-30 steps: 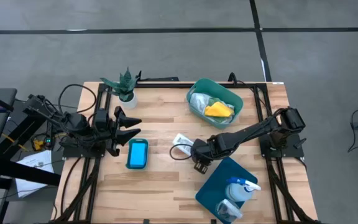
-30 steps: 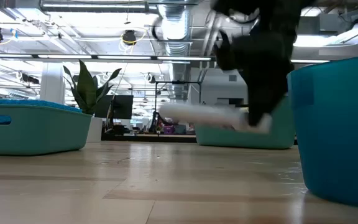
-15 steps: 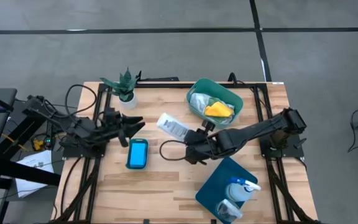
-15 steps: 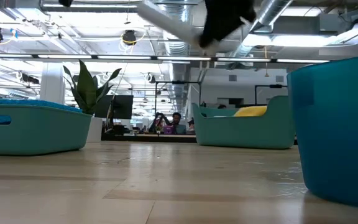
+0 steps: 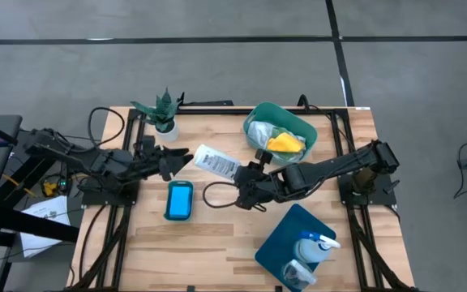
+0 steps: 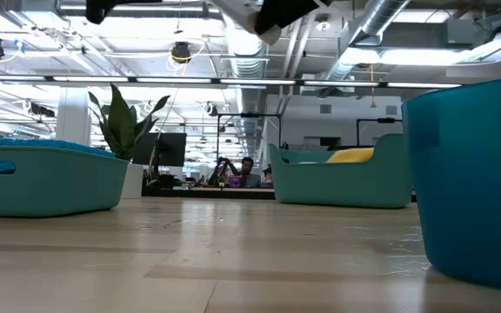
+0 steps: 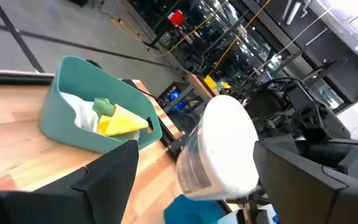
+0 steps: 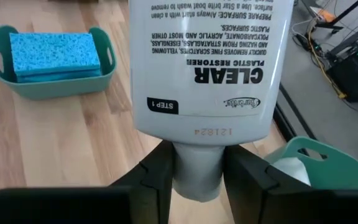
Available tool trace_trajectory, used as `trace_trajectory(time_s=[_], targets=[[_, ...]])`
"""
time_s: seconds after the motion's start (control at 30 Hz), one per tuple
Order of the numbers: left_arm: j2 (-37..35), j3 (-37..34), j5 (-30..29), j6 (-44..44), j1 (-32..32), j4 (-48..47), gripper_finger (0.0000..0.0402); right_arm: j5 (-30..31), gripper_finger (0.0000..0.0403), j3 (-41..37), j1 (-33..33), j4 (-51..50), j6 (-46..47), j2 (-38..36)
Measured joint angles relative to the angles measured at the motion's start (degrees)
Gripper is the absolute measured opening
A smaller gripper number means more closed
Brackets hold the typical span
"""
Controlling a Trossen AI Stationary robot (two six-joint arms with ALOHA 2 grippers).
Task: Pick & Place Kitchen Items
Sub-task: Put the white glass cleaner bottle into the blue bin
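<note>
Two grippers met mid-table: right gripper (image 5: 248, 173) clamped the white bottle (image 5: 216, 163); left gripper (image 5: 178, 157), spread wide, faced its base.

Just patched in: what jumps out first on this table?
The white bottle, held in the air by its cap end in the right hand over mid-table, its base pointing at the open left hand. Behind them stands a teal tub with a yellow cloth inside.

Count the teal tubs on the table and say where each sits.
3: one tub at the far edge holding cloths, a small tub near the left arm holding a blue sponge, one tub at the near right corner with bottles.
</note>
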Motion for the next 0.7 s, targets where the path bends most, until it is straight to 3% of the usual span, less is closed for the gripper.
trace_trajectory(time_s=[0.4,0.7], targets=[[9.23,0.0,12.09,-0.35,6.92,12.51,0.0305,-1.64,0.0103,0.0,-1.77,0.98,-2.39,0.04],[13.61,0.0,12.2,1.68,8.91,17.56,0.0273,-3.14,0.0103,0.0,-1.76,0.33,-2.2,0.04]])
